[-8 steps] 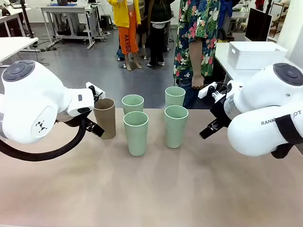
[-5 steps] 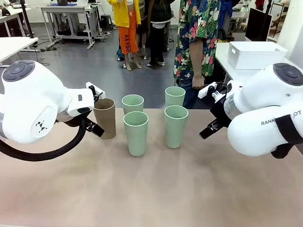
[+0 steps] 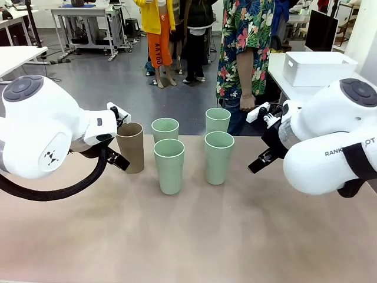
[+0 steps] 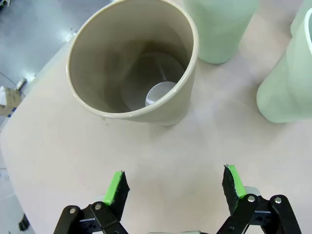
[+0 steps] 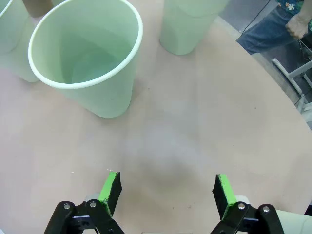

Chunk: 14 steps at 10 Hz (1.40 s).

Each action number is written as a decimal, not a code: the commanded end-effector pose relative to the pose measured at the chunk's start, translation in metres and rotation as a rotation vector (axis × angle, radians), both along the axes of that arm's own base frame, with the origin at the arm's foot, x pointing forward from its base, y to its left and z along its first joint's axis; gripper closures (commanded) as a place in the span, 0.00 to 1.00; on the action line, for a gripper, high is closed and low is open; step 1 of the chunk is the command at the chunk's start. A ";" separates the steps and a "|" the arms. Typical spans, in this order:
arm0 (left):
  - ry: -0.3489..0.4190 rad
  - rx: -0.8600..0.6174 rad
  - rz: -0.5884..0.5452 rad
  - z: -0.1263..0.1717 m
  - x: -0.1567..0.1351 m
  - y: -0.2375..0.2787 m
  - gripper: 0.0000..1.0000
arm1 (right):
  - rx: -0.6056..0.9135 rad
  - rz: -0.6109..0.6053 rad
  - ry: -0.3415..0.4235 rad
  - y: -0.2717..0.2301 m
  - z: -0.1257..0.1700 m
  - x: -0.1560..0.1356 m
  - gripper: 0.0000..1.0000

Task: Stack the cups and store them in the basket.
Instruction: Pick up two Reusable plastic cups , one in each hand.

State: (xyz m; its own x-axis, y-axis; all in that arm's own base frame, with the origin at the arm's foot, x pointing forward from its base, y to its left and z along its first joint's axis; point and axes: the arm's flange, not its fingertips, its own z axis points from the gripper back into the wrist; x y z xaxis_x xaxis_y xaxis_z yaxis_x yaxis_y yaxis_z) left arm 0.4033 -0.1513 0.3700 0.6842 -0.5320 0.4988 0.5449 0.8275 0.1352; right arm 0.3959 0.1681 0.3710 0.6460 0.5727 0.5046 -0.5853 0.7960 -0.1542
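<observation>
The tan cup (image 4: pixel 131 63) and the mint cup (image 5: pixel 85 53) stand empty on the tabletop (image 3: pixel 188 236). The left gripper (image 4: pixel 174 176) and right gripper (image 5: pixel 167 179) have their jaws apart. Nothing has moved.

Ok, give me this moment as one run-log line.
left gripper open, short of tan cup | right gripper open, short of mint cup | five cups upright on table, none stacked | nothing held

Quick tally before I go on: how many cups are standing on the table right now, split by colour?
Pale mint green matte tumblers: 4
Tan-brown matte tumbler: 1
Total: 5
</observation>
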 end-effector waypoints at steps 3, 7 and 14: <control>-0.004 -0.049 -0.059 0.015 0.004 -0.004 0.00 | 0.055 0.128 0.006 0.003 0.015 0.002 0.00; 0.038 -0.119 -0.152 0.088 0.016 0.027 0.00 | 0.022 0.073 -0.023 -0.015 0.106 0.017 0.00; 0.033 -0.263 -0.718 0.177 0.009 0.176 0.00 | 0.161 0.414 -0.116 -0.188 0.175 0.009 0.00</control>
State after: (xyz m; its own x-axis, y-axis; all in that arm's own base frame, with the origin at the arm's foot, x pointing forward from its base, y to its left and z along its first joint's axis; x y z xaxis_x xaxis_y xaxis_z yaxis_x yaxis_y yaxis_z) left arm 0.4032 0.0062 0.5524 0.3008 -0.7217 0.6234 0.9370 0.3455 -0.0522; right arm 0.4044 0.0109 0.5538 0.3566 0.7132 0.6035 -0.8228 0.5457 -0.1586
